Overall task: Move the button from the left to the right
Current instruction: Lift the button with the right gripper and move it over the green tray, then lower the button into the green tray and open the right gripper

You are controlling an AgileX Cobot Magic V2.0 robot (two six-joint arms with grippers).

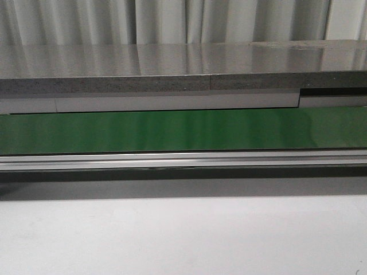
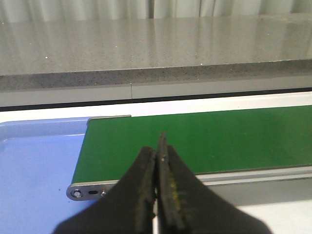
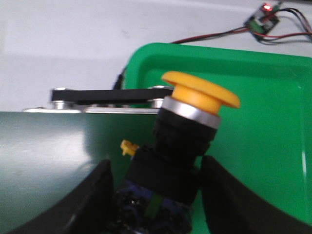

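In the right wrist view the button (image 3: 187, 139) shows an orange-yellow mushroom cap, a silver ring and a black body with a small yellow tab. It leans between the two black fingers of my right gripper (image 3: 156, 195), which is shut on its lower body. It hangs where the dark green conveyor belt (image 3: 48, 156) ends and the bright green tray (image 3: 263, 122) begins. My left gripper (image 2: 158, 151) is shut with nothing in it, above the other end of the belt (image 2: 219, 136). The front view shows no gripper and no button.
A blue tray (image 2: 34, 165) lies beside the belt end under the left gripper. A small circuit board (image 3: 265, 19) with red and black wires sits beyond the green tray. The front view shows the green belt (image 1: 172, 130), its metal rail (image 1: 183, 160) and a grey counter (image 1: 172, 63) behind.
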